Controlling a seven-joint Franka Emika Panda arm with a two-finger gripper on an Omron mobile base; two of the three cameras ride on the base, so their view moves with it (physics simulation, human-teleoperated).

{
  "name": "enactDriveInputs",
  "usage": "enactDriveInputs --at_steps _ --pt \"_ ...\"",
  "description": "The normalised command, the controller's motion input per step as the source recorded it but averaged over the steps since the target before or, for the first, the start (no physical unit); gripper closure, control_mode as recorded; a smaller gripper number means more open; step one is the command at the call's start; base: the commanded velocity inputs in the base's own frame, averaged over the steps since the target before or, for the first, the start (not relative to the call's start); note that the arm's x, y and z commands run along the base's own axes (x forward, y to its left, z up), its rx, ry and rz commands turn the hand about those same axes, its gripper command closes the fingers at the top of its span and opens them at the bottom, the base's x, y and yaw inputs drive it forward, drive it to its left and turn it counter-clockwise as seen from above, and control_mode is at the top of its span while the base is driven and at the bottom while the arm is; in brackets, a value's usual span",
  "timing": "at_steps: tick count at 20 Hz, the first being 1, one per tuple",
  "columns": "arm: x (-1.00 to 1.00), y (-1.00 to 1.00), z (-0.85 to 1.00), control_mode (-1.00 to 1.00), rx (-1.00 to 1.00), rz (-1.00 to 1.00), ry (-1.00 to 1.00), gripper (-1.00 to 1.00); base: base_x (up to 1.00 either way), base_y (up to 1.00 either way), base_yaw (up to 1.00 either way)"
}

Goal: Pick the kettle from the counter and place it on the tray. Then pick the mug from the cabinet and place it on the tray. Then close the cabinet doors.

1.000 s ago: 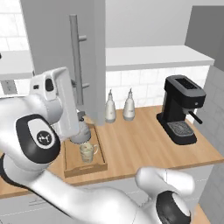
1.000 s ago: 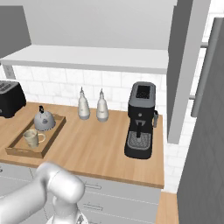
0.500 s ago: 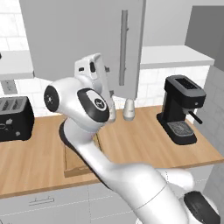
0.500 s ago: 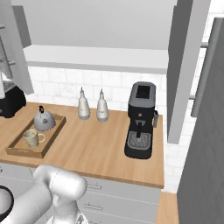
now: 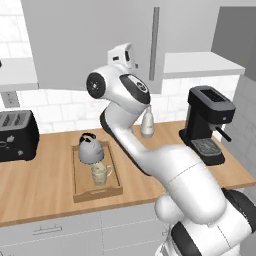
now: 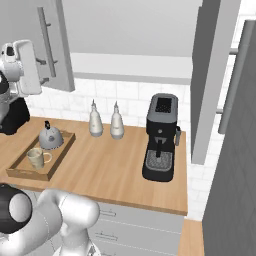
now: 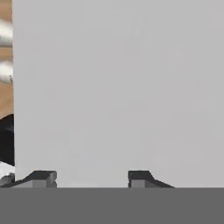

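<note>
- Door [image 5: 95, 45]: flat grey panel with a vertical bar handle [image 5: 154, 42].
- Tray [image 5: 80, 187] holds kettle [image 5: 90, 149] and mug [image 5: 100, 174].
- Gripper [image 7: 92, 179]: fingers spread wide, holding nothing.

Two base cameras look forward and down from behind the arm, left and right, sharing the surface [image 5: 45, 192], tray [image 5: 82, 191] and coffee machine [image 6: 160, 137]; the hand camera sits close against the cabinet door [image 7: 118, 87] before the claw [image 7: 91, 177].
</note>
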Motion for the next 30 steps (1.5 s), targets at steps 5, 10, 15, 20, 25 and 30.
enactDriveInputs --at_steps 5,10,15,20,25,30 --pt "0.98 -0.95 0.13 -1.00 0.07 0.22 0.00 -1.00 0.00 0.00 0.00" --pt "0.79 -0.87 0.00 -1.00 0.02 0.33 0.00 -1.00 0.00 0.00 0.00" --pt "0.61 -0.46 -0.19 -1.00 0.00 0.37 0.00 -1.00 0.00 0.00 0.00" --pt "0.88 -0.08 -0.23 -1.00 0.00 0.28 0.00 -1.00 0.00 0.00 0.00" --pt "0.86 0.16 -0.26 -1.00 0.00 0.09 0.03 -1.00 0.00 0.00 0.00" --pt "0.65 0.17 -0.06 -1.00 0.00 0.00 0.09 -1.00 0.00 0.00 0.00"
